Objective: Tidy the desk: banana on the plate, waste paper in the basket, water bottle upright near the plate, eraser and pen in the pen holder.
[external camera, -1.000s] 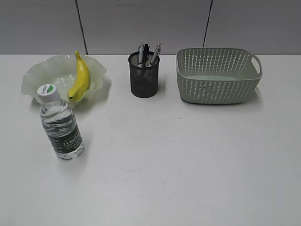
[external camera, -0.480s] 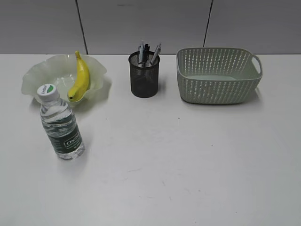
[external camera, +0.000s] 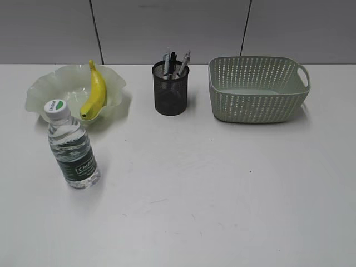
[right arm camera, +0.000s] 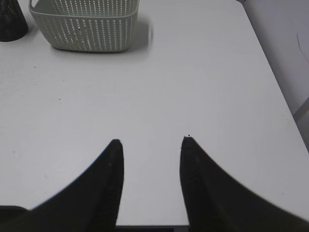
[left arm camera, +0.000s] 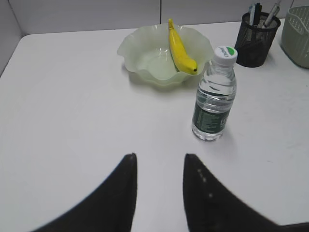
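Both grippers sit spread apart with nothing between them, left gripper (left arm camera: 160, 162) and right gripper (right arm camera: 150, 142); banana (external camera: 94, 95) lies in the plate (external camera: 41, 88). Water bottle (external camera: 70, 144) stands upright just beside it; pens poke out of the pen holder (external camera: 171, 92), basket (external camera: 257, 89) to its right.

A yellow banana (external camera: 94, 94) lies in the ruffled, translucent pale-green plate (external camera: 47, 86) at the back left of the white desk (external camera: 222, 189). The capped water bottle (external camera: 71, 146) stands upright just in front of the plate. Pens (external camera: 177, 62) rise from the black mesh pen holder (external camera: 171, 90), beside the perforated sage-green basket (external camera: 257, 89).
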Robot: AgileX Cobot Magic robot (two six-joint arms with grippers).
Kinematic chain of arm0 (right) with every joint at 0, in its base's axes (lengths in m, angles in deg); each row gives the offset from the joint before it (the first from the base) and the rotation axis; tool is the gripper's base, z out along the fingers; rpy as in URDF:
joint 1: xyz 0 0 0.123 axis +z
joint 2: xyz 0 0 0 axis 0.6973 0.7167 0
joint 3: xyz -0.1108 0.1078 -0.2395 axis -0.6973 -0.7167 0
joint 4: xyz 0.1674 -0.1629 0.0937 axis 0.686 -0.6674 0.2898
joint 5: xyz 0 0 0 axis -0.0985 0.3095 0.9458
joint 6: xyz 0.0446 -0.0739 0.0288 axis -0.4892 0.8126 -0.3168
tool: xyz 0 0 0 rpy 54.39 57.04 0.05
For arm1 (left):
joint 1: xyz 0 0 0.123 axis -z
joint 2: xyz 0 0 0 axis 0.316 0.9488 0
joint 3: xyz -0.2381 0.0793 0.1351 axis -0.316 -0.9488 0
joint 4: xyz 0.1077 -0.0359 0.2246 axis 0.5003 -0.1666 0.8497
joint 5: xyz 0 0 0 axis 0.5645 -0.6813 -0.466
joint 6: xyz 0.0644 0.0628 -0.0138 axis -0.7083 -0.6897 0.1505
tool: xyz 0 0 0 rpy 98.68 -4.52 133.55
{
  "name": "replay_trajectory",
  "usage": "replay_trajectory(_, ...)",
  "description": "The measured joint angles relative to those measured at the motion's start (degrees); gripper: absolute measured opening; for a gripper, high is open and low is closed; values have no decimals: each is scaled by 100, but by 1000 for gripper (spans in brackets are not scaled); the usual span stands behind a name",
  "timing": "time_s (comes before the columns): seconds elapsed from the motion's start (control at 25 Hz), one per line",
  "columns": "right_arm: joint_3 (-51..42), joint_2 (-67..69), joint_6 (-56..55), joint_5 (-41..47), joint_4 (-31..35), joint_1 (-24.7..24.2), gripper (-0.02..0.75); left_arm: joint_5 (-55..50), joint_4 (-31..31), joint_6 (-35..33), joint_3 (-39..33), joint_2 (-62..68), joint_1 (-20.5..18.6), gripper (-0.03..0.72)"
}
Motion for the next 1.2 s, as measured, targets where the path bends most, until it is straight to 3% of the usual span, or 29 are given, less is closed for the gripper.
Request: replay_trajectory(1.2,0,0,0,0,0,0,319,5,0,0,0,0,22,241)
